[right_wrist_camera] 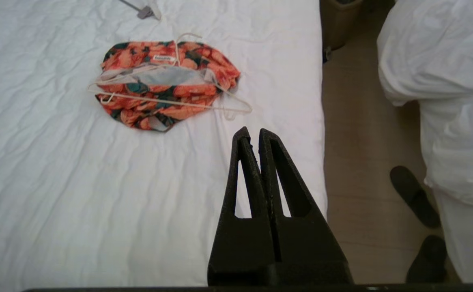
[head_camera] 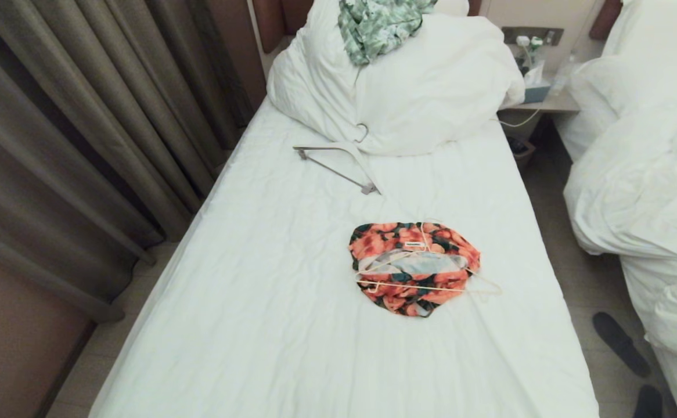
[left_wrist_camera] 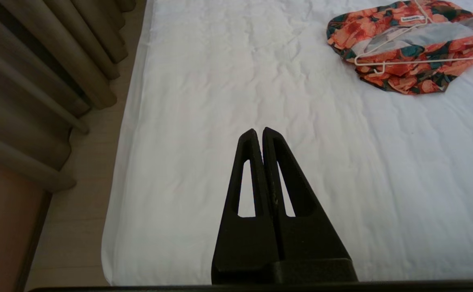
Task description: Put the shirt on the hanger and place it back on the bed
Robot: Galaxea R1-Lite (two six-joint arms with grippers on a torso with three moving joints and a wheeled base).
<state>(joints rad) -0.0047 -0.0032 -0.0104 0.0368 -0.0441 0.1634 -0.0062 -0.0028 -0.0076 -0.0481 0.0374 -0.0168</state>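
The shirt (head_camera: 411, 264), coral-orange flowers on dark green, lies bunched in a heap on the bed (head_camera: 269, 302), its pale inside and white neck label showing. The thin cream hanger (head_camera: 431, 285) rests on and partly through the heap, one end sticking out onto the sheet. Both appear in the wrist views too: shirt (left_wrist_camera: 407, 48) (right_wrist_camera: 167, 81), hanger (left_wrist_camera: 407, 61) (right_wrist_camera: 188, 102). My left gripper (left_wrist_camera: 259, 130) hovers shut over bare sheet, well short of the shirt. My right gripper (right_wrist_camera: 251, 130) is shut and empty, near the bed's right edge, just short of the hanger's end. Neither arm shows in the head view.
A thicker white hanger with a grey bar (head_camera: 338, 162) lies by the white duvet heap (head_camera: 408, 87) at the head. A green-and-white leafy garment (head_camera: 376, 23) tops that heap. Curtains (head_camera: 71, 133) hang on the left. A neighbouring bed (head_camera: 646, 191), nightstand (head_camera: 539, 98) and dark slippers (head_camera: 620, 342) stand right.
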